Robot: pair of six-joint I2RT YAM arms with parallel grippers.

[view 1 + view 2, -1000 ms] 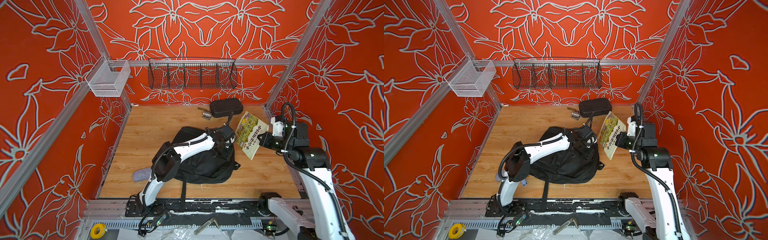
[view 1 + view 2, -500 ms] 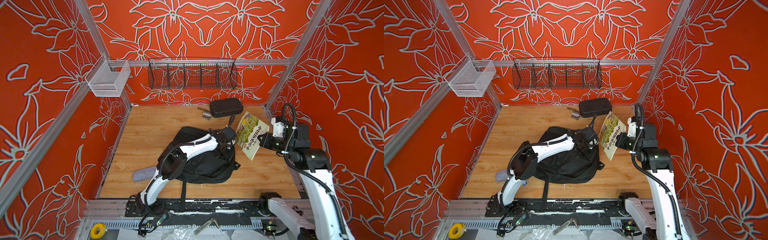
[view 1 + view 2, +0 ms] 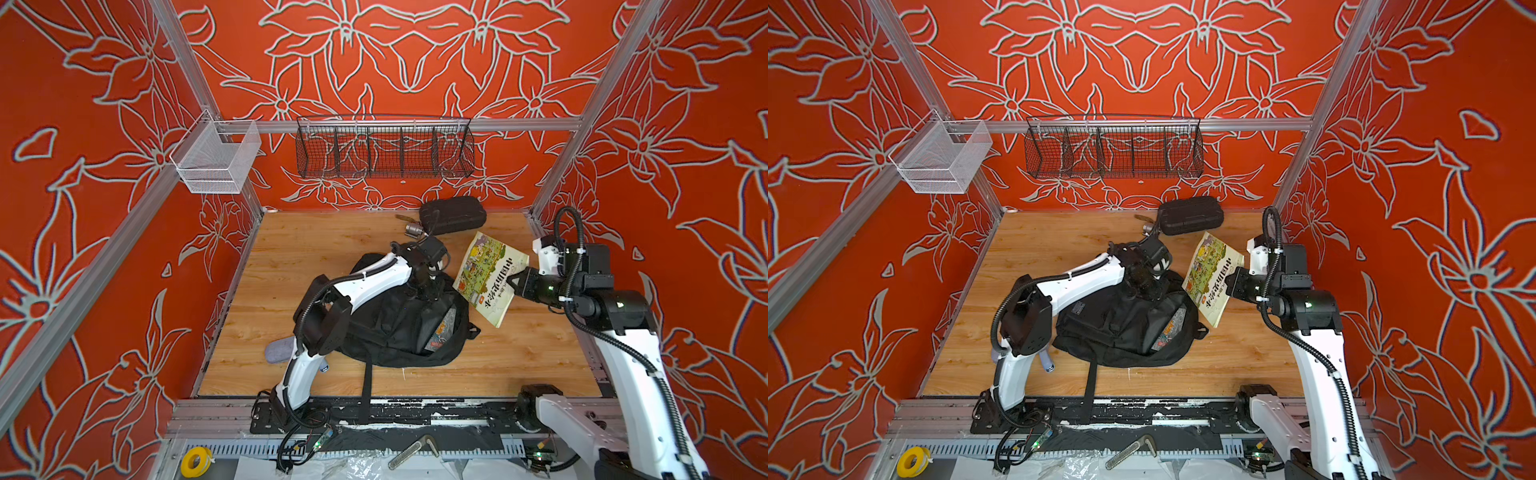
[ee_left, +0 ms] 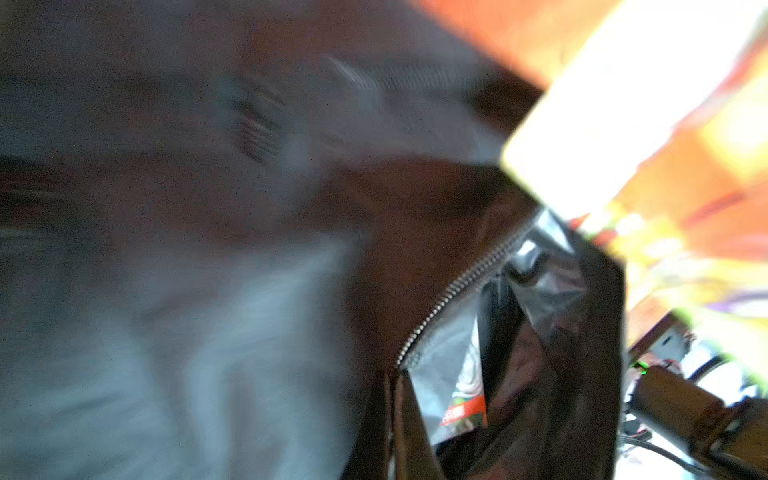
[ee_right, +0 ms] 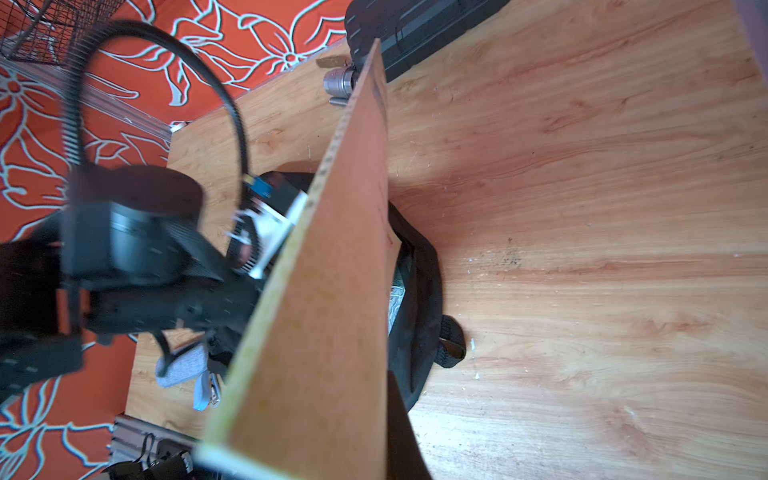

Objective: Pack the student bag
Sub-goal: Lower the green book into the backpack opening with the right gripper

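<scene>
**Book held beside the open bag**

The student bag lies in the middle of the frame on the wooden table in both top views, its main zip open and a colourful item showing inside the mouth. The left gripper sits down at the bag's upper right rim, its fingers pressed together on the black fabric there. To the right of the bag, the right gripper pinches the edge of a picture book, holding it tilted and lifted off the table, just beside the bag's opening. At the upper centre, against the back wall, rests a black hard case with a small metal cylinder beside it. A grey pouch peeks out at the bag's lower left.
</scene>
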